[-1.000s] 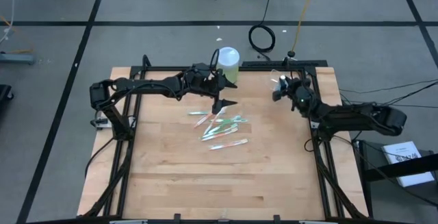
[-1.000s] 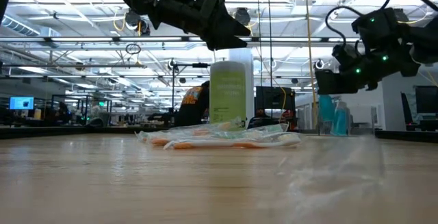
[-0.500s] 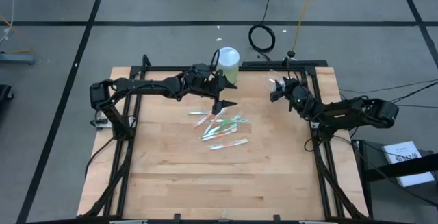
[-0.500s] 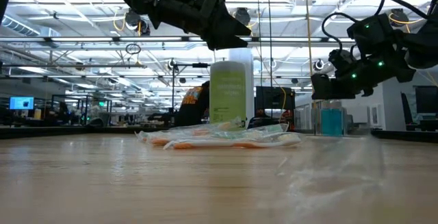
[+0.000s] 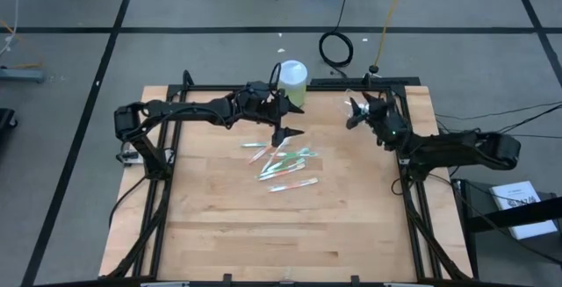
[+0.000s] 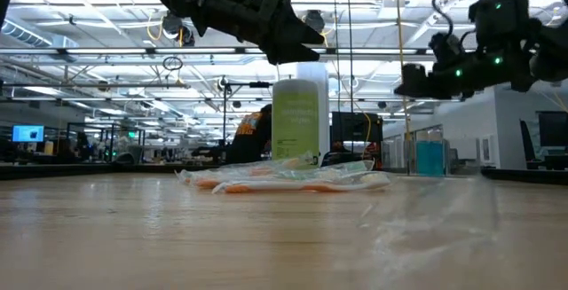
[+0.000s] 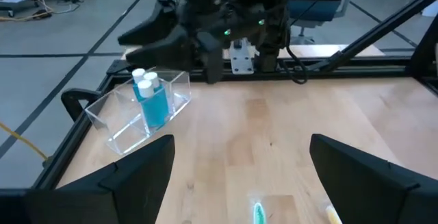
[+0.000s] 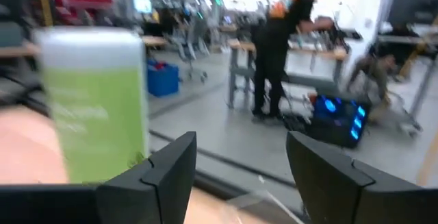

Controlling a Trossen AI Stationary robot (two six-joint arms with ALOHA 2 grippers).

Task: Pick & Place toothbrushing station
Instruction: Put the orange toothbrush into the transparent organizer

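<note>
A: Toothbrushes [image 5: 283,166] first: from above they lie loose in a small heap mid-table, none in the cup [image 5: 355,104], which sits at the far right corner. The left gripper [image 5: 288,135] hangs over the heap's far end with its fingers spread and nothing between them. The right gripper [image 5: 352,114] is just beside the cup.

B: So which step, do you think?

A: Judging by that, tubes [image 7: 150,95] are placed and brushes are next. The left claw would need to drop onto one thin handle and pinch it off the pile without dragging its neighbours.

B: And the low view?

A: It shows height, which the overhead cannot. Both claws are well off the wood: the left gripper [image 6: 297,43] above the bottle [image 6: 299,117], the right gripper [image 6: 414,81] above the cup [image 6: 428,152], clear of its rim. The heap [image 6: 284,176] lies flat before the bottle.

B: Left wrist?

A: Here you can see best inside the cup: two teal tubes with white caps stand in it, and the right gripper [image 7: 140,32] hovers close over them, holding nothing. A green brush tip [image 7: 259,213] peeks between the left arm's own spread fingers [image 7: 140,176].

B: Right wrist?

A: Its fingers [image 8: 168,169] stand apart, empty. Beyond them are the green bottle [image 8: 96,107] and a person [image 8: 280,39] in the room behind, seen nowhere else so plainly.
</note>
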